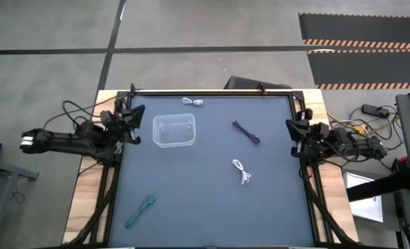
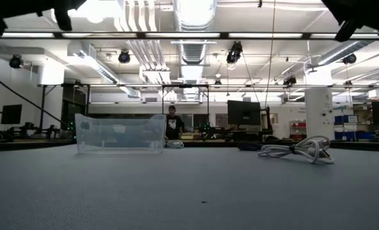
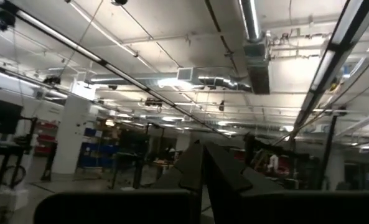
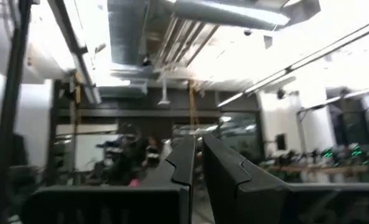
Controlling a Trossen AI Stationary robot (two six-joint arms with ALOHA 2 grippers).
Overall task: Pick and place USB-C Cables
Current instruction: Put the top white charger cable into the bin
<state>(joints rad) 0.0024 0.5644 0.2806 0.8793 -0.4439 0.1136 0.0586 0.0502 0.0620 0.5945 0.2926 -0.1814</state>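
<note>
High view first: both arms are folded back at the table's side edges, the left gripper at the left edge and the right gripper at the right edge. Just beside the left gripper, toward the table's middle, stands the clear box. One white cable lies beyond the box at the far edge; the teal cable lies well away from the left gripper, near the front-left corner. The purple cable lies between the box and the right gripper, nearer that gripper, and the second white cable lies in front of it, toward the near edge. All four lie on the grey table top, none in the box.

Low view: level with the mat, it shows the clear box and a white cable bundle well apart, and a person standing far back in the room, which the overhead camera misses. The teal cable does not show here.

Left wrist view: aimed up at the ceiling, its fingers are pressed together with nothing between them.

Right wrist view: likewise pointed at the room, its fingers are closed and empty.
</note>
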